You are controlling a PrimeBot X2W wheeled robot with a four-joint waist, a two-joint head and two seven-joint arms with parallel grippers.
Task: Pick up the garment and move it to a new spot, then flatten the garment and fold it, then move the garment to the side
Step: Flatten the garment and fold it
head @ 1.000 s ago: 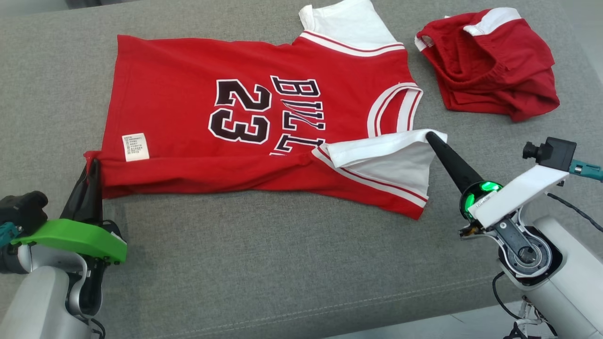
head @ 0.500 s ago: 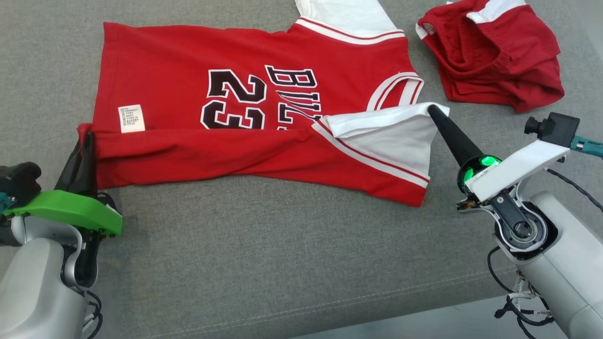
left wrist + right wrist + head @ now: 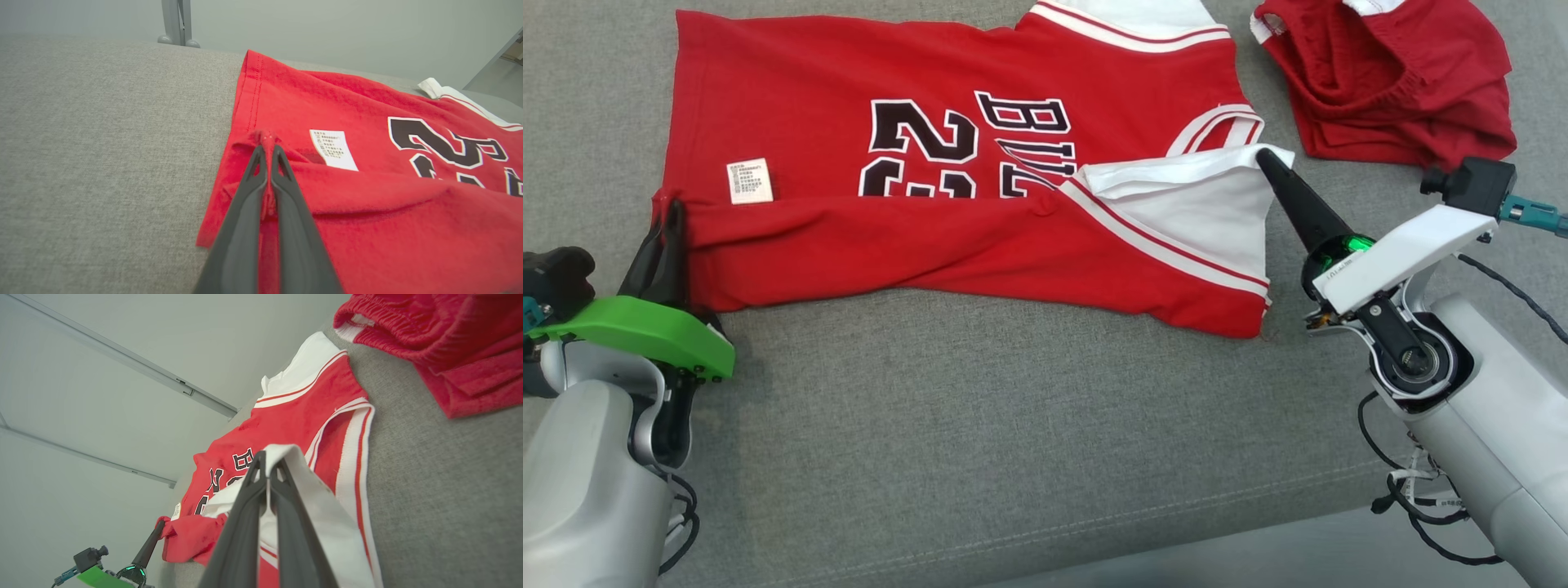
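Grey woven cushion (image 3: 1013, 425) under red jersey (image 3: 809, 82); plain pale wall (image 3: 327, 24) behind. My left gripper (image 3: 267, 149) clamped on jersey hem (image 3: 249, 94), right gripper (image 3: 269, 457) on its white sleeve (image 3: 322, 522).

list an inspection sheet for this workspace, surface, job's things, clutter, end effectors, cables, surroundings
surface: grey fabric cushion, a seam line near its front edge
job's things: red jersey lying spread, its near edge folded up over part of the number; white sleeve turned over onto it
clutter: red shorts crumpled at the far right, beside the jersey
end effectors: left end effector shut on the jersey's hem corner; right end effector shut on the sleeve's edge
cables: black cables hang loose under the right arm, off the cushion
surroundings: pale wall and a grey post behind the cushion
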